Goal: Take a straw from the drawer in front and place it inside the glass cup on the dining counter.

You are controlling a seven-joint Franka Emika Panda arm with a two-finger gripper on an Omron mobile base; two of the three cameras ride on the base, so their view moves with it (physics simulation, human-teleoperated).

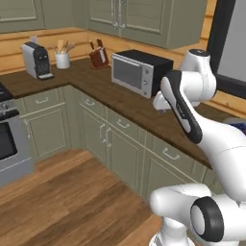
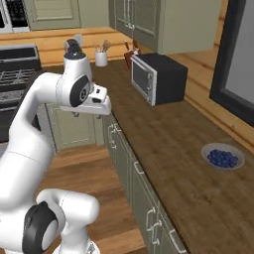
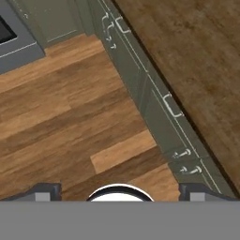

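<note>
My gripper (image 3: 119,193) is open, its two dark fingertips (image 3: 47,192) far apart with nothing between them. It hangs high over the wood floor, just off the worktop's front edge, and shows as a white hand (image 2: 94,106) (image 1: 161,103). Below it runs a row of sage-green drawers, all shut; one drawer (image 3: 164,110) (image 1: 168,153) with a small silver bar handle lies nearest the hand. The straw is hidden. The glass cup and the dining counter are out of view.
A dark wood kitchen worktop (image 2: 188,149) carries a microwave (image 1: 139,72) (image 2: 156,77), a bowl of blueberries (image 2: 222,157), a knife block (image 1: 99,57), a utensil pot (image 1: 62,58) and a coffee machine (image 1: 37,60). A stove (image 1: 7,129) stands at the left, with open floor (image 3: 70,122) in front.
</note>
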